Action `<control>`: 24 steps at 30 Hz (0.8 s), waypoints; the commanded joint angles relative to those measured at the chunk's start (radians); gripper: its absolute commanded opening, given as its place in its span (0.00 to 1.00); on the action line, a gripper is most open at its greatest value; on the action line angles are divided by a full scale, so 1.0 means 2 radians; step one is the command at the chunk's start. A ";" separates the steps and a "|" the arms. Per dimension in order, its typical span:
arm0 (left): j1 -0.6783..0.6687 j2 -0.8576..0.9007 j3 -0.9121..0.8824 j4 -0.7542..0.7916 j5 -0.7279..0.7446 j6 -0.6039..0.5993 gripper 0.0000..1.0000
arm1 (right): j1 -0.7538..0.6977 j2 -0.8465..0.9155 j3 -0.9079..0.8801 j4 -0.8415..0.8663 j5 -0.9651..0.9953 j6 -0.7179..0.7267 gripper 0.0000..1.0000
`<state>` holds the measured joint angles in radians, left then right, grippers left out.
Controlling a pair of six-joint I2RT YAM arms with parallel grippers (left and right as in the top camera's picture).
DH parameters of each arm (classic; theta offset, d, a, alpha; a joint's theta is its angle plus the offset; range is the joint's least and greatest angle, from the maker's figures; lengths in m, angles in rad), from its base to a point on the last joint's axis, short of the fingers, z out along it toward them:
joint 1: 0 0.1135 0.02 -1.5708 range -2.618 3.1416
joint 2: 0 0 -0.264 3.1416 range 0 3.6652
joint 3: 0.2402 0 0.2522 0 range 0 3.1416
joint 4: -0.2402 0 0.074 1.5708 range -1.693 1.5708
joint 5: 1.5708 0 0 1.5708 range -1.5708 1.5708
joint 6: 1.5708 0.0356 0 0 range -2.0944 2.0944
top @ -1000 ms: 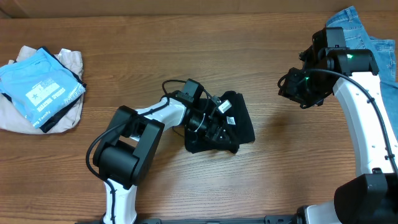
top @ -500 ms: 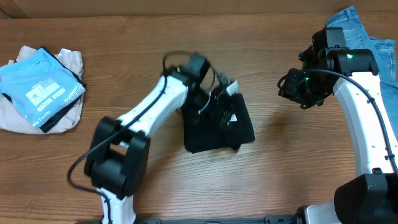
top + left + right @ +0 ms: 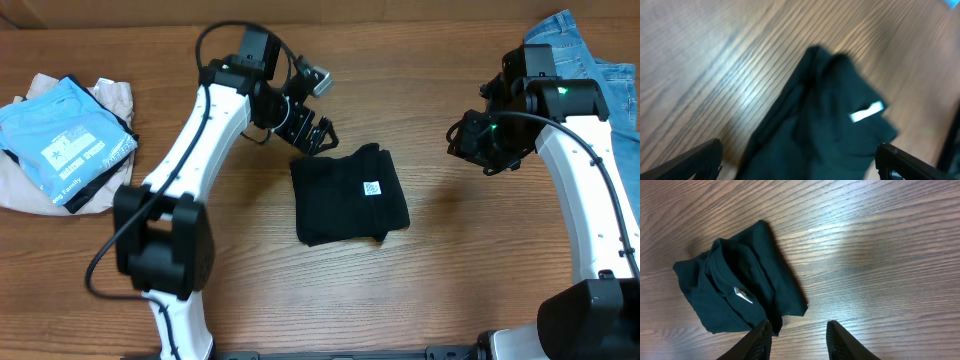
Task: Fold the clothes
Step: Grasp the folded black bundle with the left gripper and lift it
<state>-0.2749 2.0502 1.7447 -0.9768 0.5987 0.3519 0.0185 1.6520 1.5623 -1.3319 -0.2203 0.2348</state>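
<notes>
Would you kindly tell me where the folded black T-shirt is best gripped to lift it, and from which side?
Probably the straight left edge of the black T-shirt, where the layers seem to stack evenly. Come from the left with the open left gripper, which hovers just beyond its upper-left corner, and pinch all layers together. The lower edge looks ragged.

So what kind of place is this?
Probably a robot practice lab, not a home. Two robot arms stand at a wooden table, with a folded black T-shirt between them. Blue jeans and a pile of pale fabric lie at the edges.
</notes>
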 commanded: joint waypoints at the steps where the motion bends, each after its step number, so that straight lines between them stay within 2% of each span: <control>1: -0.013 0.028 0.003 0.000 -0.012 0.083 1.00 | -0.002 -0.017 0.006 0.000 0.001 -0.002 0.40; 6: -0.020 0.039 0.003 0.011 -0.016 0.139 1.00 | -0.002 -0.017 0.006 0.000 0.001 0.000 0.40; 14: -0.022 0.089 0.003 0.025 -0.024 0.138 1.00 | -0.002 -0.017 0.006 -0.001 0.001 0.000 0.40; 22: -0.056 0.139 0.003 0.027 -0.025 0.134 1.00 | -0.002 -0.017 0.006 0.001 0.001 0.000 0.40; 24: -0.059 0.144 0.003 0.025 -0.027 0.123 0.94 | -0.002 -0.017 0.006 0.000 0.001 0.000 0.39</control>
<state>-0.3664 2.2906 1.7477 -0.9195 0.5549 0.6056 0.0185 1.6520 1.5623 -1.3350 -0.2207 0.2356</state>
